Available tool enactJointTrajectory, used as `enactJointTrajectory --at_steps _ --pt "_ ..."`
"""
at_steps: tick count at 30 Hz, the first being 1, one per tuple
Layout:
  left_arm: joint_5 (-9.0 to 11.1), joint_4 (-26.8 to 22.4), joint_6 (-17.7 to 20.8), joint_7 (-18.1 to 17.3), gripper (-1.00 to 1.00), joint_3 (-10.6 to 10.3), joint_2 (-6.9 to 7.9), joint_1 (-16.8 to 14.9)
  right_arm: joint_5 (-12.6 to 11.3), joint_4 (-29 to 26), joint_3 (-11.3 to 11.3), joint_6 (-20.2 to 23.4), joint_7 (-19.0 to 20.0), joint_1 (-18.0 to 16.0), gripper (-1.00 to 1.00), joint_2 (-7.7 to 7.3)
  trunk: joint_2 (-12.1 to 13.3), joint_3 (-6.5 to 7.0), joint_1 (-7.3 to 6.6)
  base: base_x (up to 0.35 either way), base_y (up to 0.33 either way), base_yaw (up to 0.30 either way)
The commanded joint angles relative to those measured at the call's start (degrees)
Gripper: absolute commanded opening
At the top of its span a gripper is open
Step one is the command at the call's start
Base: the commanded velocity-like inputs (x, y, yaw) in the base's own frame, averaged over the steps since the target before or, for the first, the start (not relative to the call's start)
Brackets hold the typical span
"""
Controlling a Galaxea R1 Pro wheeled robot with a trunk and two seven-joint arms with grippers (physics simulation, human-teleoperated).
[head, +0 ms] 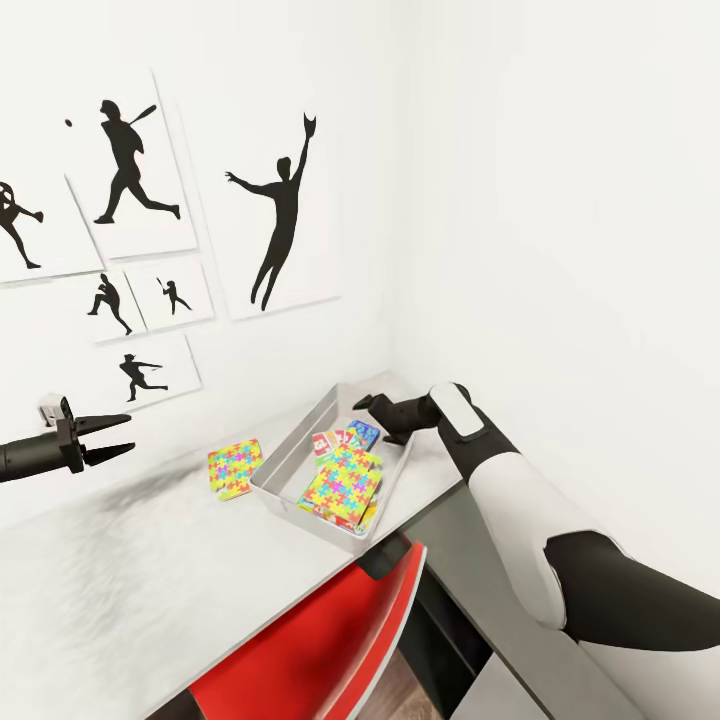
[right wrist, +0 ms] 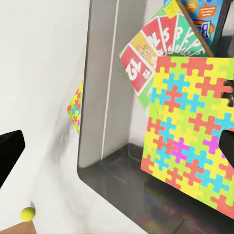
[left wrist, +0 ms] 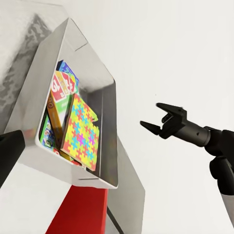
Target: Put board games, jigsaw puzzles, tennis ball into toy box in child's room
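The light grey toy box (head: pixel 284 452) stands on the table (head: pixel 120 570) near the corner of the walls. In it a jigsaw puzzle (head: pixel 340 482) leans over the board games (head: pixel 345 437), also seen from the left wrist as jigsaw puzzle (left wrist: pixel 83 134) and board games (left wrist: pixel 61 87). A second jigsaw puzzle (head: pixel 234 468) lies flat on the table just left of the box. My right gripper (head: pixel 370 418) hovers open and empty over the box's far end. My left gripper (head: pixel 128 434) is open and empty, held above the table well left of the box. A tennis ball (right wrist: pixel 28 213) shows in the right wrist view, away from the box.
A red chair (head: pixel 320 640) is tucked under the table's front edge. The lower dark grey table section (head: pixel 470 560) runs along the right wall. White walls close in behind and right of the box, with baseball silhouette posters (head: pixel 280 200) on the left wall.
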Motion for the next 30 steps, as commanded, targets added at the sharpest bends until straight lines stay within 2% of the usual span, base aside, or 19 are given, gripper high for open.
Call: enactJointTrajectory --at_steps 1,9,17,30 --pt "0.2 0.0 0.6 -0.3 1.0 -0.3 0.05 -0.1 -0.5 -0.1 0.1 -0.1 -0.6 0.0 1.0 0.0 -0.1 -0.13 0.04 0.0 0.0 0.0" --pt "0.1 0.0 0.5 -0.3 1.0 -0.3 0.05 -0.1 -0.6 -0.5 0.1 -1.2 -0.5 0.0 1.0 0.0 -0.1 -0.13 0.04 0.0 0.0 0.0" --pt "0.3 1.2 -1.4 -0.3 1.0 -0.3 0.05 -0.1 -0.6 -0.5 0.2 -1.3 -0.3 0.0 1.0 0.0 -0.1 -0.13 0.04 0.0 0.0 0.0" --pt "0.4 1.7 -1.7 -0.4 1.0 -0.3 -0.22 -0.1 -0.6 -0.5 0.2 -1.2 1.5 0.0 1.0 0.0 -0.1 -0.13 0.04 0.0 0.0 0.0"
